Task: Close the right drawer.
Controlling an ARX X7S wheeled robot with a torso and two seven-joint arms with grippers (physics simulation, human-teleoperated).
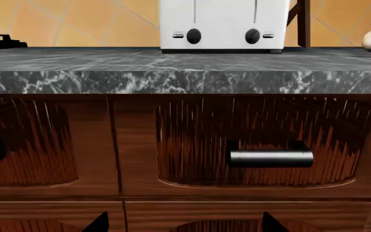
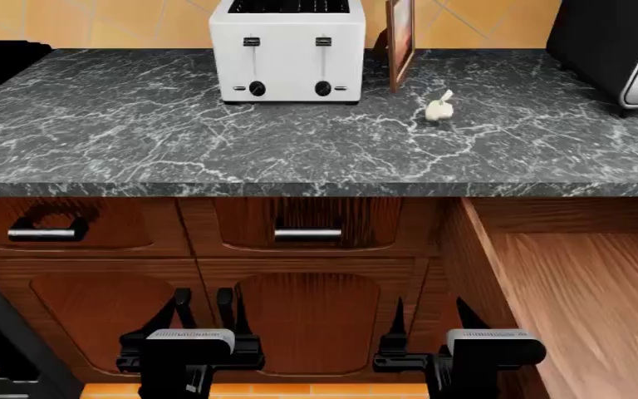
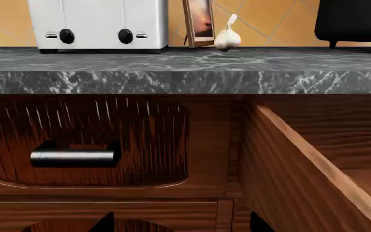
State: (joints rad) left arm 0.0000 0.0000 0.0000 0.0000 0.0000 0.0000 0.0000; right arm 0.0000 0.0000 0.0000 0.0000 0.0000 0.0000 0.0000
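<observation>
Left wrist view: a shut drawer front with bar handle [image 1: 270, 158] is seen under the counter [image 1: 185, 72]; toaster [image 1: 223, 24] above.
Head view: the right drawer [image 2: 568, 291] is pulled far out at lower right; left gripper [image 2: 206, 316] and right gripper [image 2: 428, 320] — jaws spread, empty.
Right wrist view: the drawer's plank side is seen beside it; garlic [image 3: 227, 37] on the counter.

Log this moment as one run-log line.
right drawer: open, pulled out | left gripper: open, free, before cabinet door | right gripper: open, free, beside drawer's side | contact: none
</observation>
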